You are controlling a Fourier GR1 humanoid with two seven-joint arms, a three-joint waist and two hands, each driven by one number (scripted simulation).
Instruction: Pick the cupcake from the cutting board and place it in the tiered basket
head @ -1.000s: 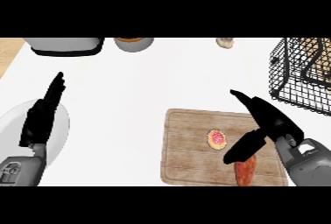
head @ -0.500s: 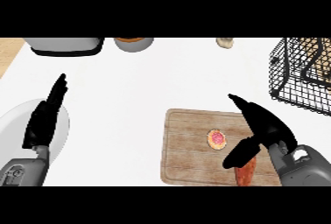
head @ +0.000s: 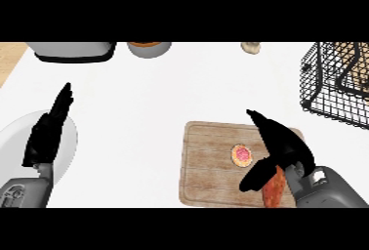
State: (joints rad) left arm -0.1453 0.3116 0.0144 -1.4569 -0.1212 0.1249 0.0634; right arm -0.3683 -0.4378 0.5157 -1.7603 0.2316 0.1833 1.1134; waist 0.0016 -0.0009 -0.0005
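While cupcake (head: pixel 242 154) sits mid-board, right hand (head: pixel 284 144) hovers beside it, fingers spread wide

Tiered basket (head: pixel 338 83) cut off by right edge, contents too dim to tell. Right hand (head: pixel 284 146) hides cutting board (head: pixel 209 171) right side and top of orange item (head: pixel 274 193) there. Grey appliance (head: pixel 72 50) cropped above.

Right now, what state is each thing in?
Cupcake: on the cutting board, untouched.
Right hand: open, above the board beside the cupcake.
Left hand: open, resting at the left over a plate.
Basket: far right, without the cupcake.
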